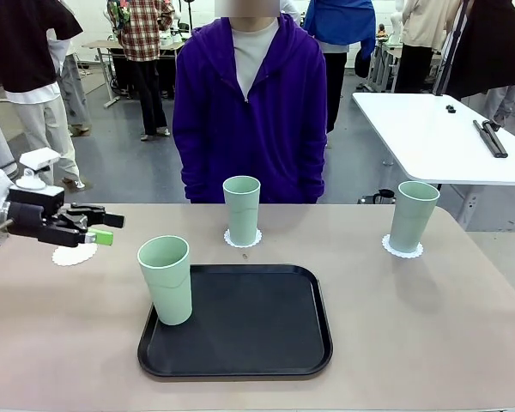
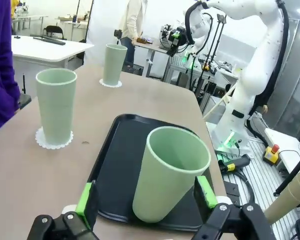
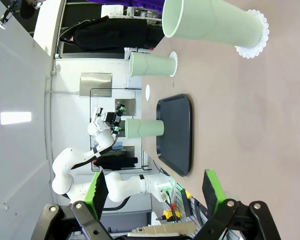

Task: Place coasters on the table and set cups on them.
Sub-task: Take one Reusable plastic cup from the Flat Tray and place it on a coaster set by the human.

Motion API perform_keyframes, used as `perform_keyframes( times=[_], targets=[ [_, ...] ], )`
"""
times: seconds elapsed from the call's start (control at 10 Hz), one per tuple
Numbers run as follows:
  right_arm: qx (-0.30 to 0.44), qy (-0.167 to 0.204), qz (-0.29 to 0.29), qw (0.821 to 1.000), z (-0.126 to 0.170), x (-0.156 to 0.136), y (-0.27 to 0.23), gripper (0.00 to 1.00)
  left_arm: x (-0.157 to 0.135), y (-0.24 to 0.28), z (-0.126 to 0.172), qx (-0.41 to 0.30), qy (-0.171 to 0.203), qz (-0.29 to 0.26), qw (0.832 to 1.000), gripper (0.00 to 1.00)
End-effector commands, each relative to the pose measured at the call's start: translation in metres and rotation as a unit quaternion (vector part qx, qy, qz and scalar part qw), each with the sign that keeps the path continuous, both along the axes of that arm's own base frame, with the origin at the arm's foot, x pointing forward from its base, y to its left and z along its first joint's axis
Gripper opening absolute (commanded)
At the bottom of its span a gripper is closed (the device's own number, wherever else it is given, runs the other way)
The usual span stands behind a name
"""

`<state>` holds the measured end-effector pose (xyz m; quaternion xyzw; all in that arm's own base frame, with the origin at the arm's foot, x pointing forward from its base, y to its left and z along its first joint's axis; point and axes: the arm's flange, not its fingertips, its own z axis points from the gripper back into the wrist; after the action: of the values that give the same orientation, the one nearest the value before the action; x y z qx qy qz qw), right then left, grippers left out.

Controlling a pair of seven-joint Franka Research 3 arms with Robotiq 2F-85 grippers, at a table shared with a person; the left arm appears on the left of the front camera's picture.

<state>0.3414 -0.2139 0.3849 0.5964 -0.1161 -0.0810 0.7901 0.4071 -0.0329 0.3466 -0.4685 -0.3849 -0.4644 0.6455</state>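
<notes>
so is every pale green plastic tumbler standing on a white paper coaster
No, the nearest pale green plastic tumbler stands on the rectangular black tray.

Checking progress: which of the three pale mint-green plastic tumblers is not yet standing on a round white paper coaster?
The mint-green tumbler at the black tray's left edge; the other two each stand on a lacy coaster.

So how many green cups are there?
3 cups. The near cup stands on the black tray's left edge, the middle cup on a coaster before the person, the right cup on another coaster.
</notes>
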Motion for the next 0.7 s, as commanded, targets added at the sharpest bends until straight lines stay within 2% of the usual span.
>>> perform_keyframes(
  times=[0.0,0.1,0.3,0.4,0.6],
  targets=[
    [0.003,-0.005,0.001,1.0,0.0,-0.001,0.0,1.0,-0.002,-0.002,-0.009,0.017,-0.036,0.006,0.999,1.0],
    [0.003,-0.005,0.001,1.0,0.0,-0.001,0.0,1.0,-0.005,-0.001,-0.014,0.022,-0.041,-0.003,0.999,1.0],
    [0.003,-0.005,0.001,1.0,0.0,-0.001,0.0,1.0,-0.003,0.0,-0.003,0.054,-0.001,0.02,0.998,1.0],
    [0.003,-0.005,0.001,1.0,0.0,-0.001,0.0,1.0,0.0,-0.002,-0.011,0.019,-0.016,-0.004,1.0,1.0],
    [0.003,-0.005,0.001,1.0,0.0,-0.001,0.0,1.0,0.0,-0.002,-0.011,0.019,-0.016,-0.004,1.0,1.0]
  ],
)
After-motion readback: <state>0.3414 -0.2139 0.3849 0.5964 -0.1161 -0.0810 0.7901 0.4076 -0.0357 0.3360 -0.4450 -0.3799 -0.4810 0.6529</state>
